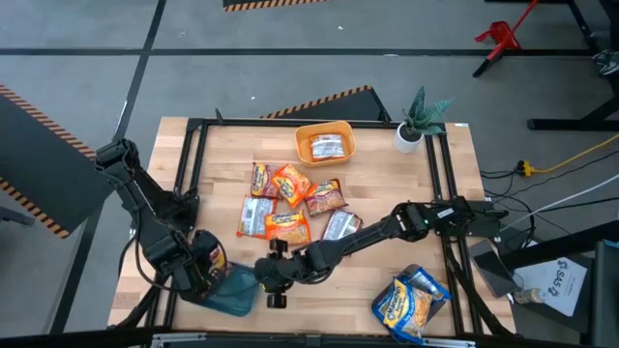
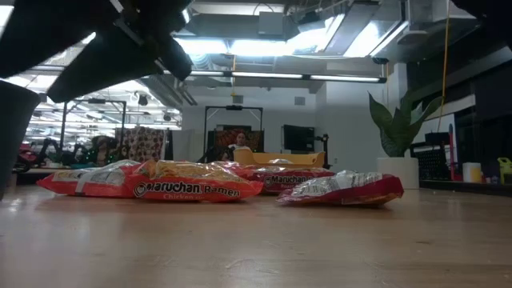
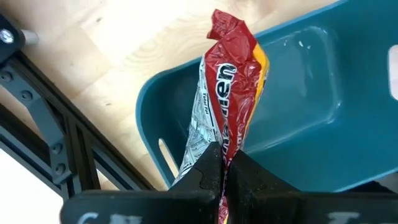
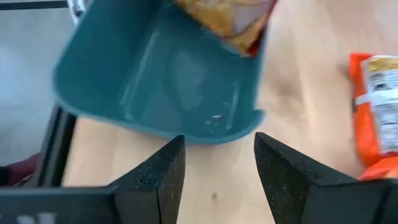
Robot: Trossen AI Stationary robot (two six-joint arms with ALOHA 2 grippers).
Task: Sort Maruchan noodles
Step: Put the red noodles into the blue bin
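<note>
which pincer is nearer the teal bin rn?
Left. The left pincer hangs right over the teal bin, shut on a red-silver noodle packet. The right pincer is open, just beside the bin's rim, on the pile side.

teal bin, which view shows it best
The left wrist view: the teal bin fills it, open side visible, with the red packet held over it by the left gripper. The right wrist view shows it blurred, the high view small and partly hidden, the low view only as a dark edge.

The high camera looks straight down on the whole tabletop (image 1: 387, 280). The low camera sits at its surface, facing the room. Both wrist cameras look closely at the teal bin (image 3: 311, 93).
</note>
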